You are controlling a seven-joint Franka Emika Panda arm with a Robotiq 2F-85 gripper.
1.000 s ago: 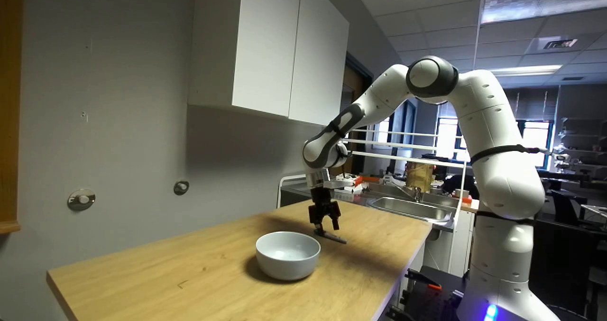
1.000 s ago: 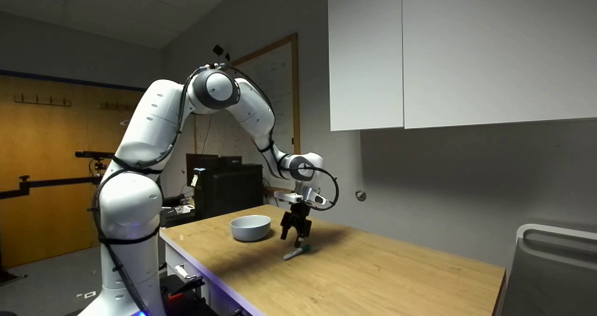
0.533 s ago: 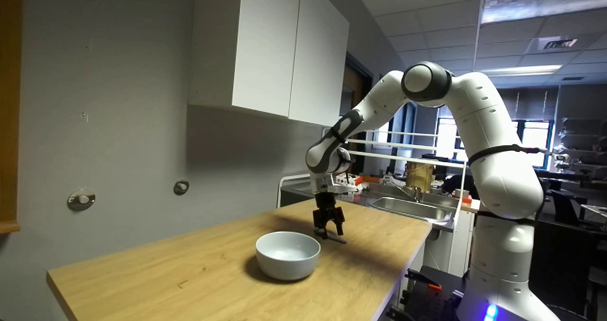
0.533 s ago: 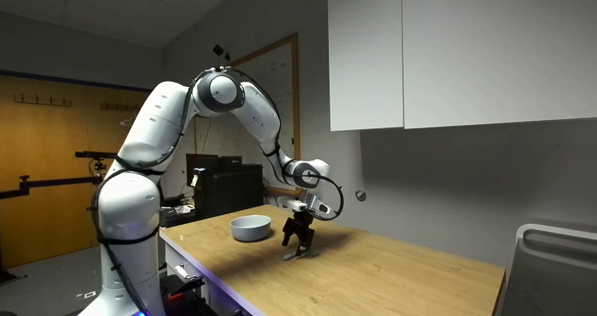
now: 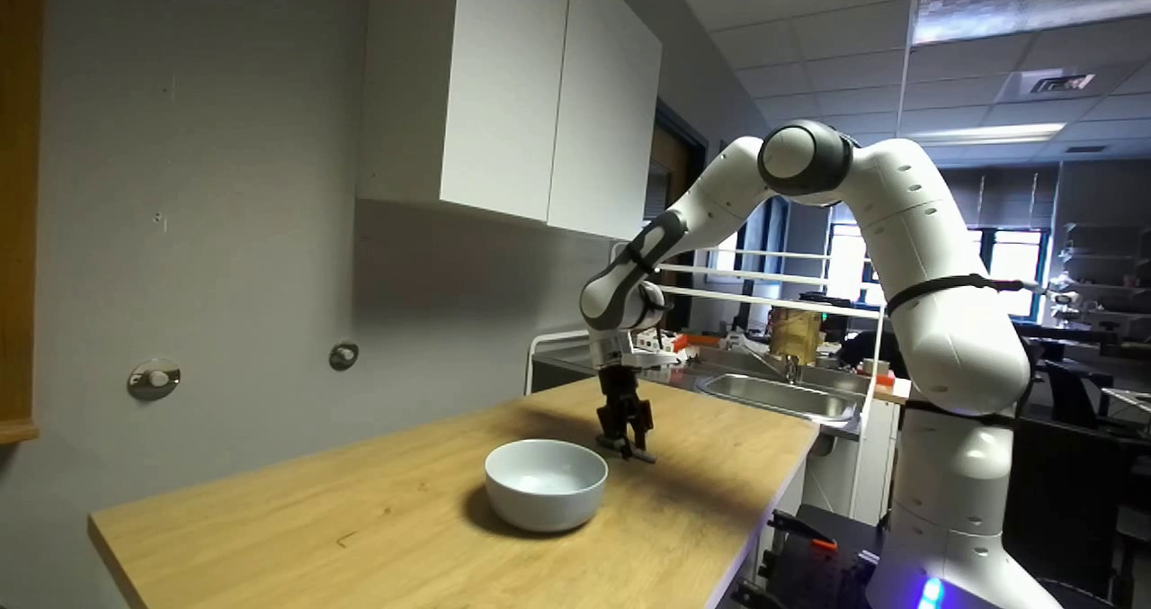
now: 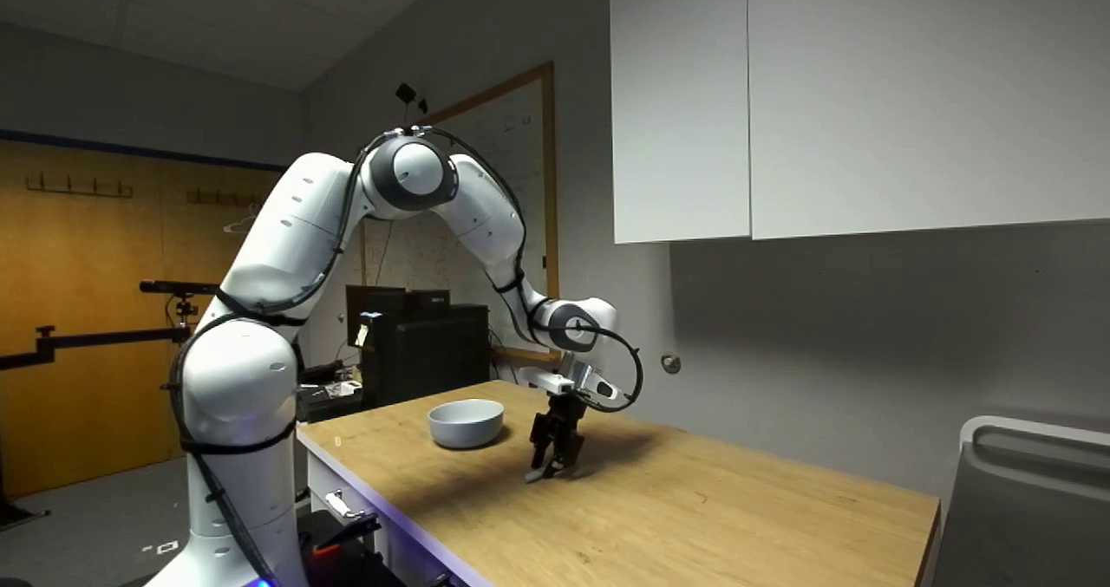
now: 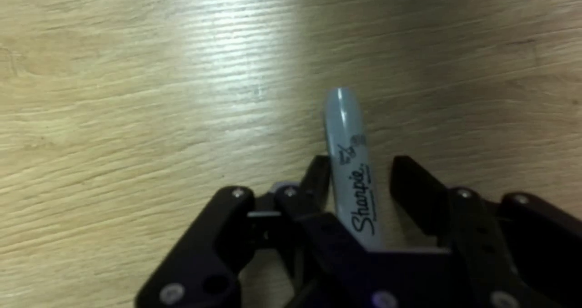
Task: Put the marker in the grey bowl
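The marker [image 7: 346, 126], a light grey pen with "Sharpie" printed on it, lies flat on the wooden table. In the wrist view my gripper [image 7: 362, 160] straddles it. The left finger touches or nearly touches its side, while a strip of wood shows between it and the right finger [image 7: 416, 189], so the jaws stand part-way open around it. The gripper's body hides one end of it. In an exterior view only a short end of the marker [image 6: 534, 476] shows below the fingers. The grey bowl [image 5: 545, 501] sits upright beside the gripper, apart from it, in both exterior views.
The wooden tabletop [image 5: 360, 537] runs along a wall, with white cabinets [image 5: 504, 96] hanging above. A metal sink [image 5: 791, 398] and a white rail frame lie beyond one end. Black equipment [image 6: 438, 353] stands beyond the other end, behind the bowl.
My gripper has come down around the marker, and its fingers have drawn closer together in the last half second. The bowl has stayed in place.
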